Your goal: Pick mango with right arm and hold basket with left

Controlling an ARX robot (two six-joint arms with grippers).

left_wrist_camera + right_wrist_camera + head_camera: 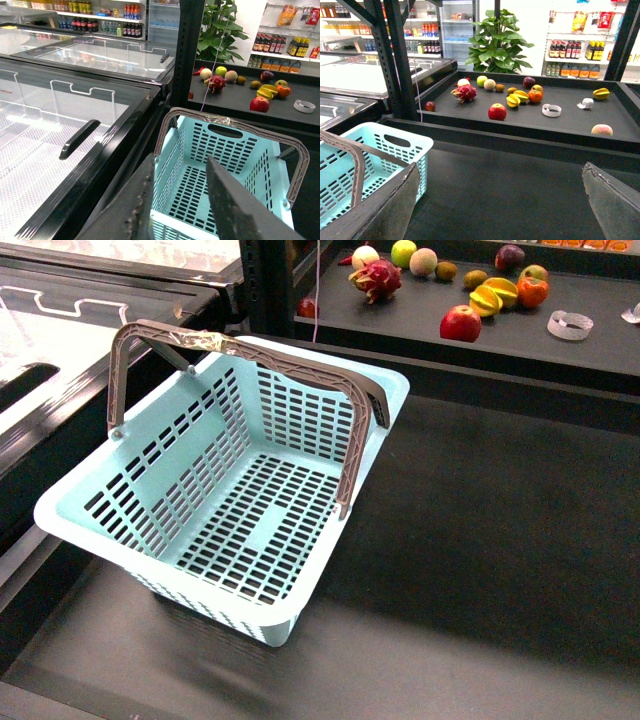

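At the counter's (pixel 480 540) left edge, front view: the basket (pixel 392 388) sat with both handles raised. Left wrist view: my left gripper (pixel 180 158) hung over the basket's rim, fingers spread, grasping nothing. Right wrist view: my right gripper (pixel 500 168) gaped wide, unloaded. The mango (pixel 601 93) lay near the shelf's (pixel 570 125) far right corner.

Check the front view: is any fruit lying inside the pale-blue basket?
No, the basket holds nothing; only its bare slotted floor and walls show.

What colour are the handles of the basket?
Grey-brown handles with a lattice pattern; the front view shows them best.
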